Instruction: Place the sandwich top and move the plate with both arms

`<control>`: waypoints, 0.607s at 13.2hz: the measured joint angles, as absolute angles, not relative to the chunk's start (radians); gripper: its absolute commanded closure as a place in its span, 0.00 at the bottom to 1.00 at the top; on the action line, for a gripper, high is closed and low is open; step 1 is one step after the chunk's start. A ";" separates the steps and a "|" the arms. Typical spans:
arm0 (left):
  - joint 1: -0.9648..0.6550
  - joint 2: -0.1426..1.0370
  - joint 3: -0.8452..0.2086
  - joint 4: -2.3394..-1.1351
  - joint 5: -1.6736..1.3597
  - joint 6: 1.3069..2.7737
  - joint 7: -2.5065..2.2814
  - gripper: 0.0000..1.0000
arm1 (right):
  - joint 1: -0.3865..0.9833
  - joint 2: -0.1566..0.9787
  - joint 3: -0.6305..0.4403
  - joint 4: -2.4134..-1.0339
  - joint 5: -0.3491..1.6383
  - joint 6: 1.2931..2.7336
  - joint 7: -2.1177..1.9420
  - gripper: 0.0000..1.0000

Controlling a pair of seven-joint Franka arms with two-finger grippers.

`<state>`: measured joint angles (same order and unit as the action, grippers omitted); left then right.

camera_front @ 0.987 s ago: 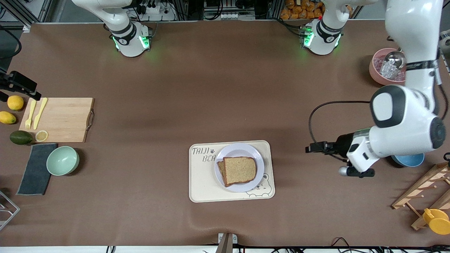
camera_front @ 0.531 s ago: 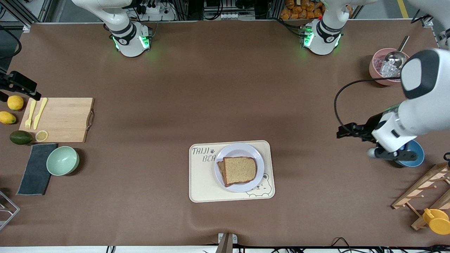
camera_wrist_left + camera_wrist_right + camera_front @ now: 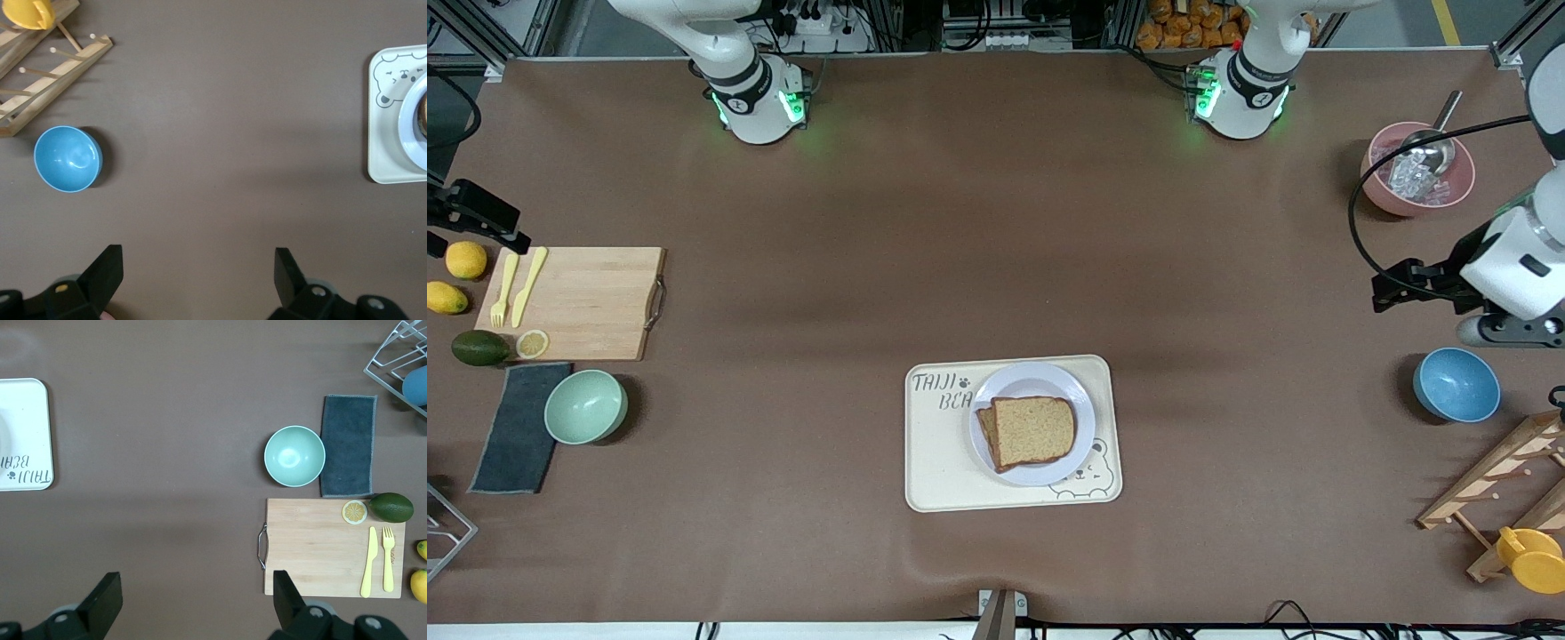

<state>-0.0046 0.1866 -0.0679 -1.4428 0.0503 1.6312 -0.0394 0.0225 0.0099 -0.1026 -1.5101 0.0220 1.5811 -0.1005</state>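
Brown table [image 3: 996, 222]: sandwich top [image 3: 1033, 430] lying on plate [image 3: 996, 396]. I'm holding my left gripper [image 3: 198, 275] and right gripper [image 3: 197, 595] over bare table, both w/ jaws spread, empty.

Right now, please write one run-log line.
sandwich top: on plate | left gripper: open, over bare table | right gripper: open, over bare table

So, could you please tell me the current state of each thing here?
Sandwich top: on the sandwich, on the plate.
Plate: on the tray.
Left gripper: open, empty, over bare table near the blue bowl.
Right gripper: open, empty.
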 measured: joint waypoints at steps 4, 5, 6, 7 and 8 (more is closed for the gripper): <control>0.001 0.104 -0.068 -1.463 0.050 1.596 -0.065 0.00 | 0.022 0.010 -0.103 -1.510 0.022 1.581 -0.100 0.00; 0.002 0.078 -0.068 -1.483 0.050 1.592 -0.082 0.00 | 0.022 0.010 -0.103 -1.510 0.022 1.581 -0.100 0.00; 0.004 0.055 -0.068 -1.503 0.050 1.592 -0.089 0.00 | 0.022 0.010 -0.103 -1.510 0.021 1.581 -0.100 0.00; 0.009 0.034 -0.068 -1.524 0.050 1.592 -0.094 0.00 | 0.022 0.010 -0.103 -1.510 0.021 1.581 -0.100 0.00; 0.014 0.014 -0.068 -1.546 0.050 1.595 -0.095 0.00 | 0.022 0.010 -0.103 -1.510 0.021 1.581 -0.100 0.00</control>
<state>0.0141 0.0142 -0.0682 -1.5458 0.0503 1.5948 -0.0951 0.0222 0.0099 -0.1028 -1.5098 0.0214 1.5812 -0.1005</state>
